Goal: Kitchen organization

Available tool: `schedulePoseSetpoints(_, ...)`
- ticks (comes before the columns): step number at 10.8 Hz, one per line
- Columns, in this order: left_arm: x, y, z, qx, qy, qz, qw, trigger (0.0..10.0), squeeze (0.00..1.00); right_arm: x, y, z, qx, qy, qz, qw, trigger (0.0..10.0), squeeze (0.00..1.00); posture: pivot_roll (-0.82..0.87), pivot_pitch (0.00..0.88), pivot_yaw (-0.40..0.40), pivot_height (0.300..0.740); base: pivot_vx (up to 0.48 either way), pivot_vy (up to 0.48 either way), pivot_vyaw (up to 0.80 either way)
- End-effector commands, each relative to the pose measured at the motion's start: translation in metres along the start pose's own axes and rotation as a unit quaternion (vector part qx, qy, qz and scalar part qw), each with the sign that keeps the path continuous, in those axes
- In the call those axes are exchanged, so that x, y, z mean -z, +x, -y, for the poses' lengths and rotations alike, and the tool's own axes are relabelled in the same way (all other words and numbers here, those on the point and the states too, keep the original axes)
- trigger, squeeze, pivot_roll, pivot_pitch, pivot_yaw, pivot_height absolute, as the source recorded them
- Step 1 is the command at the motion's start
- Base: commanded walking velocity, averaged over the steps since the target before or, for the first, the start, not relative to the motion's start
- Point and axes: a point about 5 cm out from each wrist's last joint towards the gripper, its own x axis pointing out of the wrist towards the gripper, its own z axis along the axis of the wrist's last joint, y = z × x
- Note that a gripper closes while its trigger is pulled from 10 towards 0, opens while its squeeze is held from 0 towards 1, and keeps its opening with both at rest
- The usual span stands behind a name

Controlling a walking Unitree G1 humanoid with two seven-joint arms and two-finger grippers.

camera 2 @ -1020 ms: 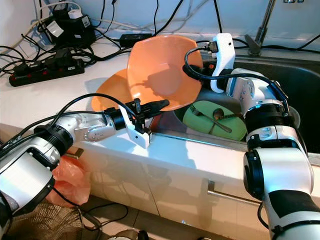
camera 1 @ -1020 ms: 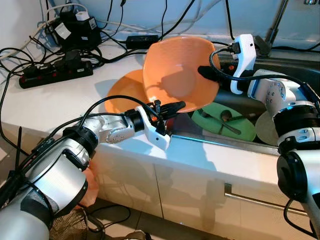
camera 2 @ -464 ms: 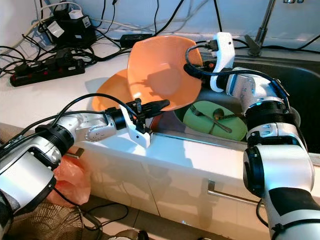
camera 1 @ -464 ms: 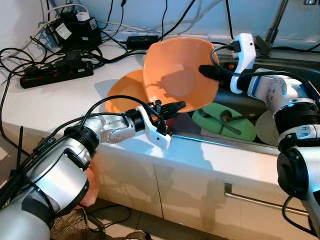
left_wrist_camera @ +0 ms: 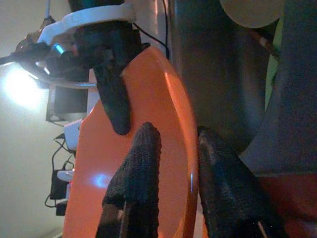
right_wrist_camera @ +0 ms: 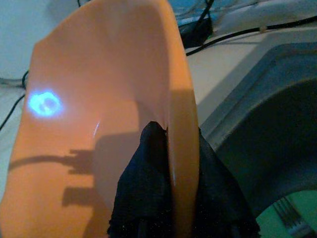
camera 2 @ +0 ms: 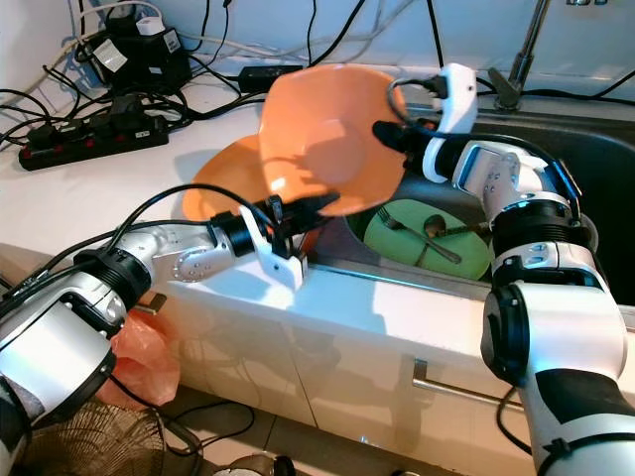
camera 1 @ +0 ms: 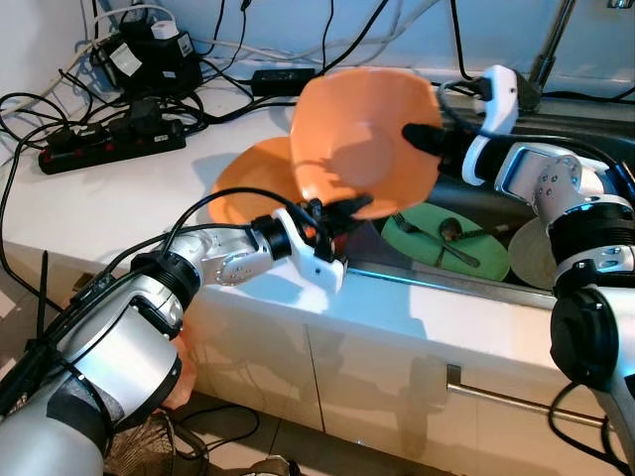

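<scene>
Above the bench's [camera 1: 109,213] front edge, just beside the sink [camera 2: 585,159], the left end effector [camera 1: 349,210] pinches the lower rim of an orange bowl [camera 1: 362,139] held tilted on edge. At the bowl's far rim the right end effector [camera 1: 422,136] clamps it too. Behind and below the bowl an orange plate [camera 1: 248,174] lies flat on the bench. Down in the sink a green plate [camera 2: 417,238] carries a fork [camera 2: 392,221] and a spoon [camera 2: 442,238]. Beyond the bowl, a power strip [camera 1: 109,149] and cables [camera 1: 208,50] sprawl.

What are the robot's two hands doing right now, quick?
Left gripper: jaws shut on the lower rim of the tilted orange plastic bowl.
Right gripper: jaws shut on the same bowl's right rim.
</scene>
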Motion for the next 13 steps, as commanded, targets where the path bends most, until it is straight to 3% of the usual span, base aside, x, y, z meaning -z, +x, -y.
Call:
schedulePoseSetpoints(1, 0.000, 0.004, -0.016, -0.043, -0.008, 0.011, 0.999, 10.0, 1.00, -0.001, 0.002, 0.002, 0.023, -0.005, 0.007, 1.000, 0.0, 0.00, 0.08, 0.063, 0.104, 0.740, 0.000, 0.000, 0.00)
schedulePoseSetpoints(9, -0.007, 0.001, -0.022, -0.068, -0.055, 0.040, 0.995, 10.0, 1.00, -0.008, -0.012, 0.030, 0.153, 0.039, 0.102, 0.982, 0.0, 0.00, 0.09, 0.063, 0.105, 0.740, 0.000, 0.000, 0.00)
schedulePoseSetpoints(11, -0.007, 0.006, -0.031, -0.097, -0.109, 0.030, 0.989, 10.0, 1.00, -0.011, -0.026, 0.047, 0.220, 0.053, 0.140, 0.964, 0.0, 0.00, 0.09, 0.063, 0.111, 0.740, 0.000, 0.000, 0.00)
schedulePoseSetpoints(13, -0.007, 0.009, -0.036, -0.123, -0.154, 0.017, 0.980, 10.0, 1.00, -0.003, -0.034, 0.059, 0.270, 0.025, 0.123, 0.955, 0.0, 0.00, 0.08, 0.066, 0.115, 0.740, 0.000, 0.000, 0.00)
